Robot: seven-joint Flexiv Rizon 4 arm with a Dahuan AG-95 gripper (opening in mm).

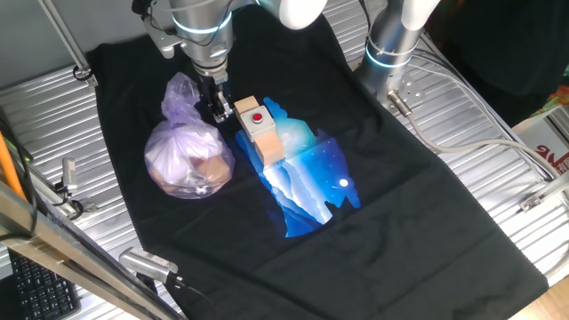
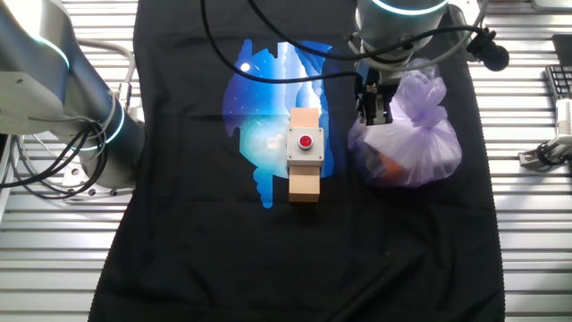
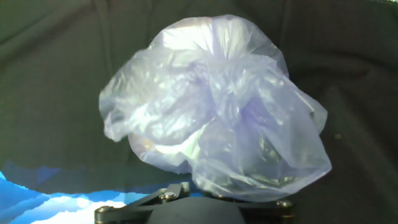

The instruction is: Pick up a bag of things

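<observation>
The bag of things (image 1: 188, 153) is pale-lilac thin plastic with tan and orange blocks showing through, and it rests on the black cloth. Its crinkly knotted top (image 1: 182, 96) points toward the arm. My gripper (image 1: 214, 105) is down at the top's right side, its fingers close together with nothing between them. In the other fixed view the gripper (image 2: 374, 109) sits at the bag's (image 2: 413, 139) upper left. In the hand view the bag (image 3: 217, 106) fills the frame and my fingertips show at the bottom edge.
A wooden block with a red button (image 1: 259, 127) lies just right of the gripper on the blue print of the cloth (image 1: 311, 182). A second robot base (image 1: 391, 44) stands at the back right. Metal slats and cables surround the cloth.
</observation>
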